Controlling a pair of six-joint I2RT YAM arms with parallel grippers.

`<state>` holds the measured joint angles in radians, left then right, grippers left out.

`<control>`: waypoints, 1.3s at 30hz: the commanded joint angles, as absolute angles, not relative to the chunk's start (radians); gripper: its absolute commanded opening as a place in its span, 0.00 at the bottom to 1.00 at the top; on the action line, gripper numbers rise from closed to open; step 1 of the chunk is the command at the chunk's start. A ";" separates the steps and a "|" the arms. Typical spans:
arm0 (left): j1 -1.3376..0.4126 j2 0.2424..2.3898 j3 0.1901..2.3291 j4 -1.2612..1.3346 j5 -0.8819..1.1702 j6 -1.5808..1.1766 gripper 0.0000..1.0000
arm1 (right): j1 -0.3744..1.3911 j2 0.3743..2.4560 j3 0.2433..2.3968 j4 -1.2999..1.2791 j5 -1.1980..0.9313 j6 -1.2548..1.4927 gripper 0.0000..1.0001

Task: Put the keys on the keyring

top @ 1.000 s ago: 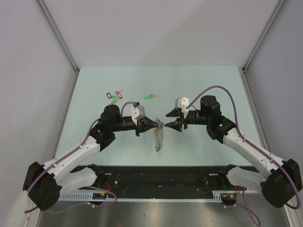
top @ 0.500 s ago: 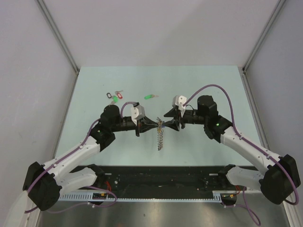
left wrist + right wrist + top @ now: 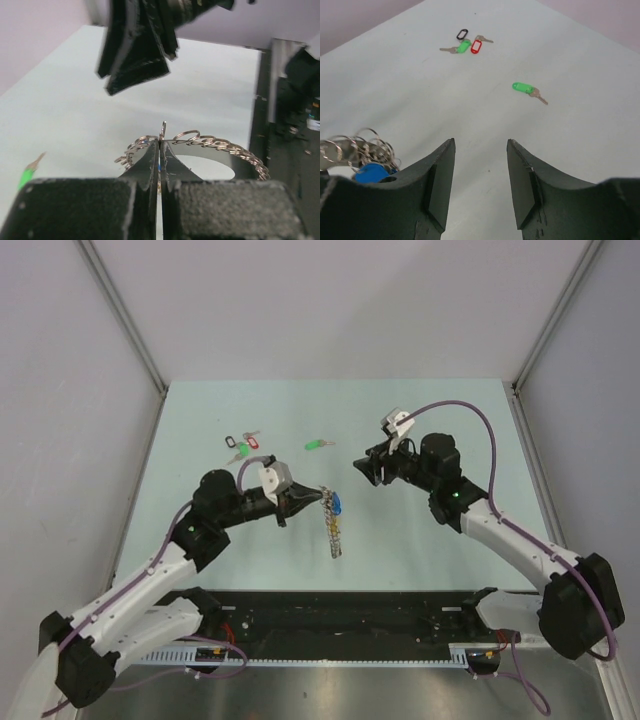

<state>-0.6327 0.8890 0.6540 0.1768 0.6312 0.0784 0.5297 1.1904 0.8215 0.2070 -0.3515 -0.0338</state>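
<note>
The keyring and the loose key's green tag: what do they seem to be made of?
The keyring looks like bare metal wire: silvery, shiny coiled loops. The green tag is probably plastic: bright even colour, smooth rounded shape.

The right gripper (image 3: pixel 363 466), which half a second ago met the left gripper (image 3: pixel 318 498) tip to tip at the keyring (image 3: pixel 334 530), has drawn back toward 1 o'clock. It now stands apart with jaws parted and empty. The left gripper has slid slightly toward 10 o'clock, taking with it the keyring and the blue-tagged key (image 3: pixel 334 504).
</note>
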 commanded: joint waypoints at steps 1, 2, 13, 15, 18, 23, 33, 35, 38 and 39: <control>-0.637 0.789 0.687 0.134 0.322 0.074 0.00 | 0.529 1.278 0.885 0.256 -0.279 -0.018 0.51; -0.632 0.757 0.690 0.099 0.284 0.068 0.00 | 0.529 1.334 0.900 0.249 -0.259 -0.018 0.51; -0.517 0.574 0.647 -0.133 0.080 0.009 0.00 | 0.549 1.833 1.287 0.094 -0.082 0.139 0.49; -0.512 0.530 0.621 -0.161 0.055 0.011 0.00 | 0.566 1.940 1.393 0.063 -0.037 0.178 0.48; -0.512 0.467 0.601 -0.199 0.014 0.021 0.00 | 0.577 2.078 1.535 0.003 0.039 0.231 0.46; -0.511 0.367 0.575 -0.227 0.002 0.014 0.00 | 0.606 2.275 1.805 -0.204 0.146 0.267 0.42; -0.511 0.304 0.557 -0.215 -0.018 0.008 0.00 | 0.630 2.402 1.954 -0.245 0.221 0.377 0.34; -0.512 0.290 0.549 -0.210 -0.018 0.006 0.00 | 0.637 2.405 1.953 -0.233 0.224 0.383 0.34; -0.512 0.281 0.548 -0.210 -0.017 0.006 0.00 | 0.647 2.402 1.953 -0.219 0.241 0.377 0.34; -0.512 0.279 0.546 -0.209 -0.017 0.006 0.00 | 0.655 2.399 1.953 -0.216 0.255 0.374 0.34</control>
<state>-0.5163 0.3012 0.5419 -0.2741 -0.0086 0.0250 0.6369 2.3981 1.9007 -0.2344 0.1947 0.3557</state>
